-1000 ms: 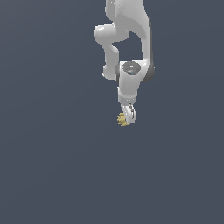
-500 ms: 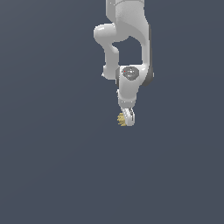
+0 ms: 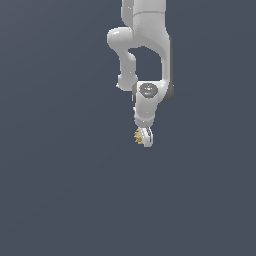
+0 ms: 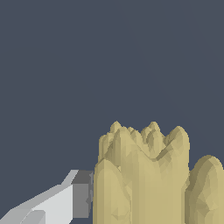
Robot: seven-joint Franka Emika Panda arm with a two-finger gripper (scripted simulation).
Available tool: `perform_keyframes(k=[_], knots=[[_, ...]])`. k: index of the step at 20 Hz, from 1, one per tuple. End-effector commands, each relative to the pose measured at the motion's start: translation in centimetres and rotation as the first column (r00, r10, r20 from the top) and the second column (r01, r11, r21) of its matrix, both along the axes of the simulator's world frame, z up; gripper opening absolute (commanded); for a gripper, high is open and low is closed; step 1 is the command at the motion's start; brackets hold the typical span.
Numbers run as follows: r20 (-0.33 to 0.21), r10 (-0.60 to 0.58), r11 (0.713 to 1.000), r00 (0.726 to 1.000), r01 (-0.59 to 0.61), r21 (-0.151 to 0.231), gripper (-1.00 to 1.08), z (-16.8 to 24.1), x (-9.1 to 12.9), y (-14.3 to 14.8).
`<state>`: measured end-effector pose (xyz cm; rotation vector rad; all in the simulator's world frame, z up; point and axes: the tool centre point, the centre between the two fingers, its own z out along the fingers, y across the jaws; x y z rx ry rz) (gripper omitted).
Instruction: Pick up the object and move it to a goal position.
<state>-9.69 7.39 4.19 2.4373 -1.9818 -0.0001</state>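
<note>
The object (image 3: 138,136) is a tiny yellow-gold item with a spiky outline. In the exterior view it sits at the tip of my white gripper (image 3: 144,137), which points downward from the arm. The wrist view shows the object (image 4: 144,175) large and close, its jagged points facing away from the camera. One grey-tipped finger (image 4: 81,194) is at its side, and the other finger is hidden behind it. My gripper is still open around the object. Whether the object touches the dark surface (image 3: 65,190) I cannot tell.
A plain dark grey-blue surface (image 4: 109,57) fills both views. The arm's white links (image 3: 150,30) reach in from the top of the exterior view. No other objects, goal marker or edges are visible.
The wrist joint has shifted down in the exterior view, so the hand looks shorter. The gripper tip has moved down over the object, which stays at almost the same spot and is not yet gripped.
</note>
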Motion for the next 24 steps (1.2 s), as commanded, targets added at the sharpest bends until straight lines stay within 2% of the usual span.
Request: perform_keyframes(k=[1,14,24], knots=[[0.000,0.000,1.000,1.000,0.000,0.000,-1.00,-0.1,0.0,0.0],[0.002,0.000,1.000,1.000,0.000,0.001,-1.00,0.4,0.1,-0.3],[0.001,-0.001,1.000,1.000,0.001,0.002,-1.00,4.8,0.0,-3.5]])
